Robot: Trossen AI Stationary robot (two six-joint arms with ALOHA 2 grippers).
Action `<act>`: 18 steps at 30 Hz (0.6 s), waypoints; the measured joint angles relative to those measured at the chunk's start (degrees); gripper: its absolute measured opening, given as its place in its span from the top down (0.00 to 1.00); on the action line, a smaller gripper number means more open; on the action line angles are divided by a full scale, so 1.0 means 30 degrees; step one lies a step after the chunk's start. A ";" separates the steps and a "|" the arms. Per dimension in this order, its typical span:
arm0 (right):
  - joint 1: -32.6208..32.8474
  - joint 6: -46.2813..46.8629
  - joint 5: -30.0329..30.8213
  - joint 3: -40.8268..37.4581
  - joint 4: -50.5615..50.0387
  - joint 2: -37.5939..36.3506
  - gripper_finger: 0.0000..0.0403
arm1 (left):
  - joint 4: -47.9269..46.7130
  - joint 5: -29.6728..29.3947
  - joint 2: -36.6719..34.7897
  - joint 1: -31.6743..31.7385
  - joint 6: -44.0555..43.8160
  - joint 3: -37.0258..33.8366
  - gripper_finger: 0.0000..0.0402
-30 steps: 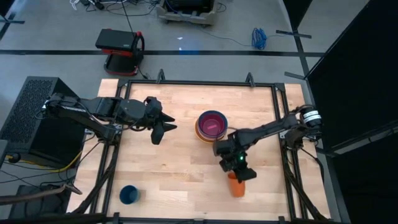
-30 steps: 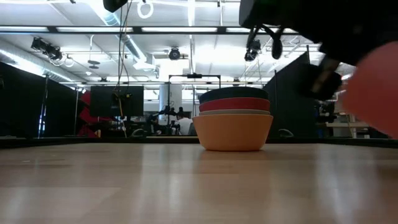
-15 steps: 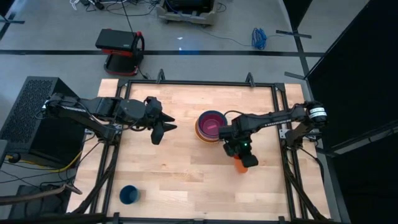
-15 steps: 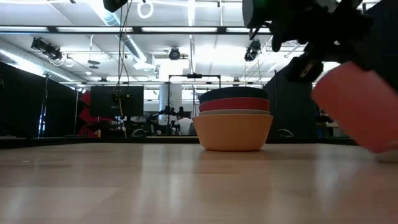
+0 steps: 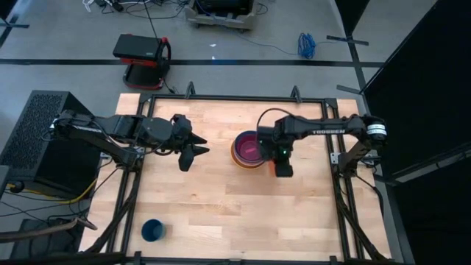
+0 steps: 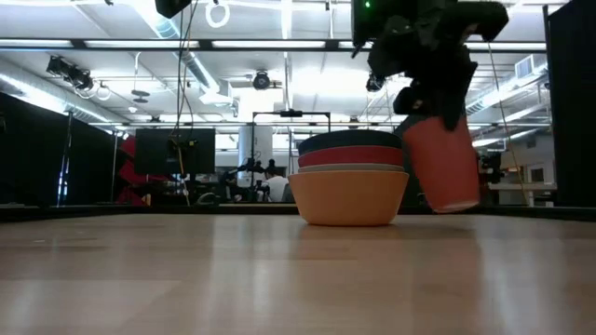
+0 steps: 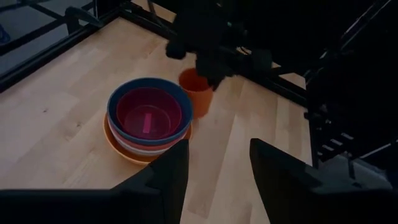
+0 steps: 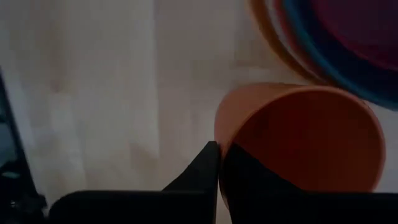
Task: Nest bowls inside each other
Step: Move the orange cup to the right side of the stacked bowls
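Pinching the rim of the orange cup [image 8: 298, 137], the right gripper [image 5: 282, 163] carries it clear of the table [image 5: 206, 199], just beside the bowls [image 5: 250, 149] nested mid-table. Bare wood lies all around. Farther left, the left gripper [image 5: 193, 152] hovers with fingers parted, empty.

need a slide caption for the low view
Right gripper carries a small orange cup clear of the table, beside the nested stack of bowls.
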 joint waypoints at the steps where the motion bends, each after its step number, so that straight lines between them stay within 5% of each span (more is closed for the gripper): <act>1: -0.0230 -0.0209 0.0252 0.0000 -0.0437 -0.0076 1.00 | -0.0004 0.0000 0.0000 0.0000 0.0031 0.0000 0.61; 18: -0.2028 0.0715 0.2712 -0.0135 -0.0496 -0.0753 1.00 | -0.0031 -0.0006 0.0000 0.0000 0.0544 0.0000 0.61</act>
